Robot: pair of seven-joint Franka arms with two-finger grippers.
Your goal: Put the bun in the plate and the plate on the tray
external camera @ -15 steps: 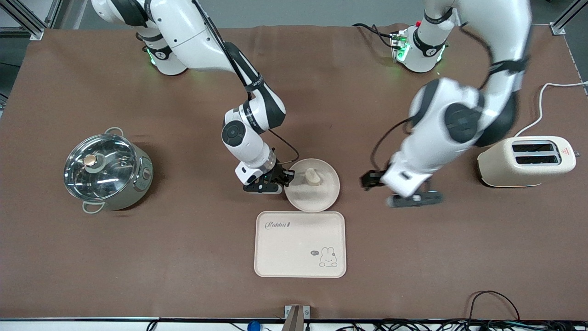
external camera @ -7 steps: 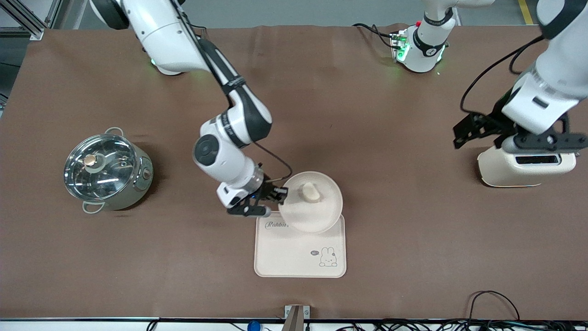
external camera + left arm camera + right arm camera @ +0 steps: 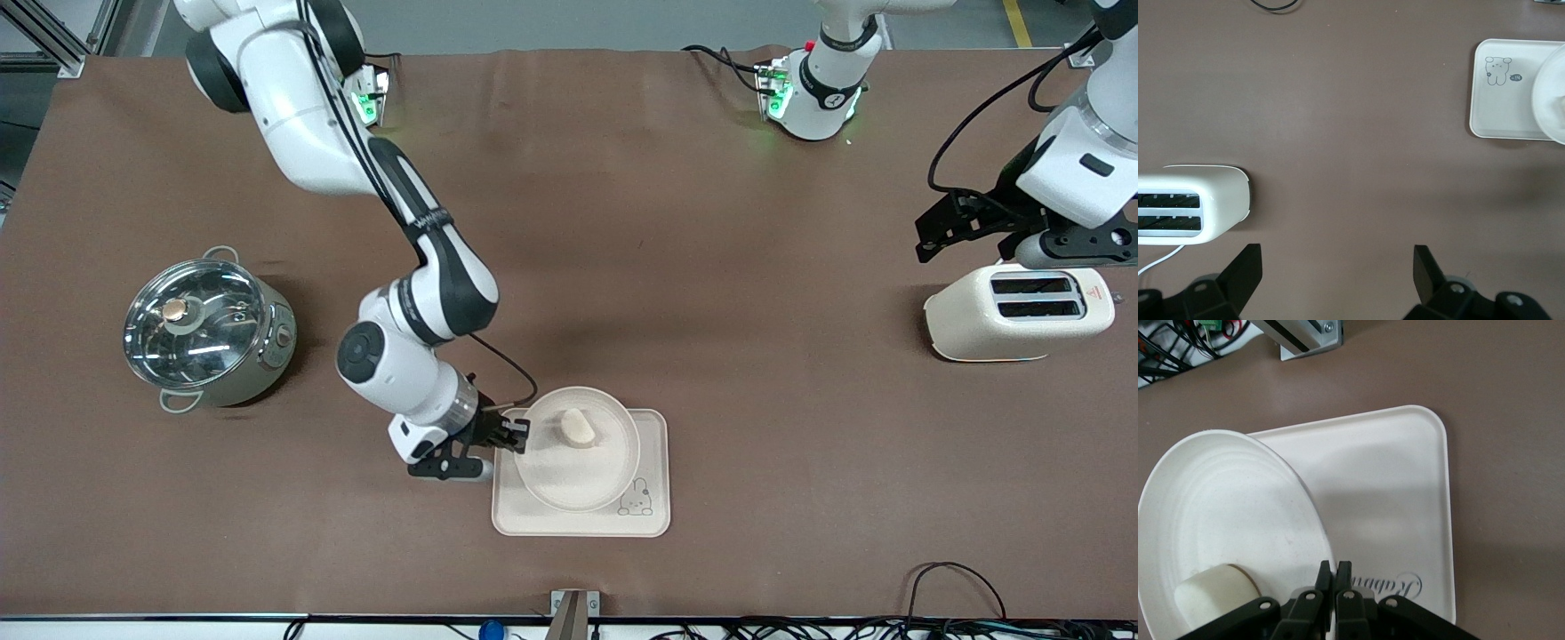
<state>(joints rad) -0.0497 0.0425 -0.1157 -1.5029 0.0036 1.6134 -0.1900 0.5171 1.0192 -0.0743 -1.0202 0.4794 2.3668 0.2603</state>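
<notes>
Round cream-white plate [image 3: 578,462] with a raised rim and faint concentric rings on its floor, held over the tray [image 3: 653,524]; whether it is already resting on the tray or just above it cannot be told. In the right wrist view the plate looks tilted, its rim lifted clear of the tray surface on one side. The right gripper [image 3: 518,436] pinches the plate's rim at the edge toward the right arm's end of the table, fingers [image 3: 1335,577] clamped nearly together on the thin rim. Bun [image 3: 578,427] lies inside the plate: small, pale cream, oblong, smooth-skinned, set off-centre toward the edge farther from the front camera, not far from the pinched rim. Tray is flat, cream, rectangular with rounded corners; the plate covers most of it, leaving the bunny drawing [image 3: 635,504] showing at the corner nearest the camera and toward the left arm's end; the cursive "Rabbit" lettering [image 3: 1388,587] shows only in the right wrist view, just beside the fingers. Left gripper [image 3: 1080,242] waits in the air over the cream toaster [image 3: 1018,313] at the left arm's end of the table, fingers [image 3: 1245,270] spread wide, nothing between them. A lidded steel pot [image 3: 206,329] stands at the right arm's end, well apart from the tray.
</notes>
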